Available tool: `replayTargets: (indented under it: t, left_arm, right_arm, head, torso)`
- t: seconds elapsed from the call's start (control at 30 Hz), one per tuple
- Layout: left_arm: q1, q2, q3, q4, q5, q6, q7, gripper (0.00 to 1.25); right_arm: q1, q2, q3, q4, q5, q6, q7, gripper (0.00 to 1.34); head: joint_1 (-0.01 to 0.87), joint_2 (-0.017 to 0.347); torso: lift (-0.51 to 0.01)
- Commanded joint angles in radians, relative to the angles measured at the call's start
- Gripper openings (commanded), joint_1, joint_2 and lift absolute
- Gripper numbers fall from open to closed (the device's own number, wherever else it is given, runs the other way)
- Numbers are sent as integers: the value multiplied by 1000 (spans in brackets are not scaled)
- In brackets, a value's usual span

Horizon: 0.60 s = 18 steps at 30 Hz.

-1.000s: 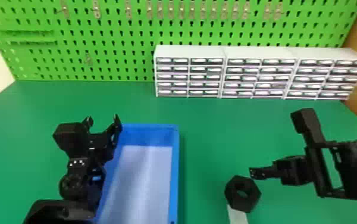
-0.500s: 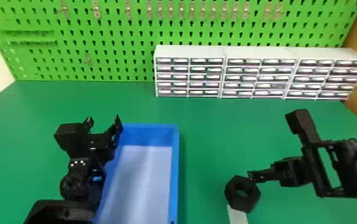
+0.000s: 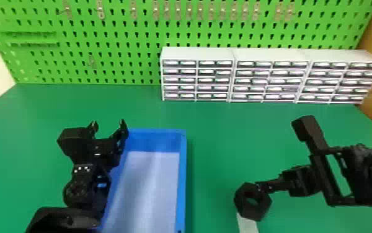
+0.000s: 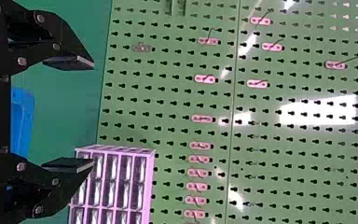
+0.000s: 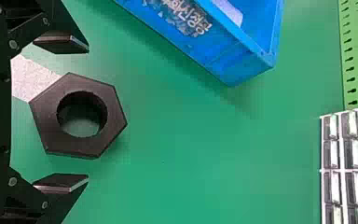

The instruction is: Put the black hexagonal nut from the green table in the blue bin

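The black hexagonal nut point(image 3: 252, 201) lies flat on the green table point(image 3: 213, 124), right of the blue bin point(image 3: 181, 179). My right gripper point(image 3: 258, 187) reaches in from the right, a fingertip overlapping the nut's upper edge in the head view. In the right wrist view my right gripper point(image 5: 86, 114) is open, and the nut point(image 5: 114, 107) sits between its spread fingers with a gap on either side. My left gripper point(image 3: 108, 125), parked by the bin's left rim, is open; its fingers frame bare space in the left wrist view, where the gripper point(image 4: 93, 114) faces the pegboard.
White drawer cabinets point(image 3: 269, 55) stand at the back right against the green pegboard point(image 3: 126, 37). A pale strip point(image 3: 246, 223) lies on the table at the nut's near side. The blue bin point(image 5: 242, 60) stands a short way from the nut.
My right gripper has moved left in the head view, from beside the nut to its upper edge. The nut, bin and left arm look unmoved.
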Motion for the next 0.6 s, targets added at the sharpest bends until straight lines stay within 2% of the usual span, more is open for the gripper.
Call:
replayTargets:
  t: [0.0, 0.57]
  left_arm:
    - [0, 0, -1, 0, 2, 0, 0, 742]
    - [-3, 0, -1, 0, 2, 0, 0, 742]
  right_arm:
    - [-1, 1, 0, 3, 0, 4, 0, 1035]
    - [-17, 7, 11, 30, 11, 7, 0, 1035]
  head:
    - [657, 57]
    - [657, 57]
  torso:
    - [-95]
    - [-95]
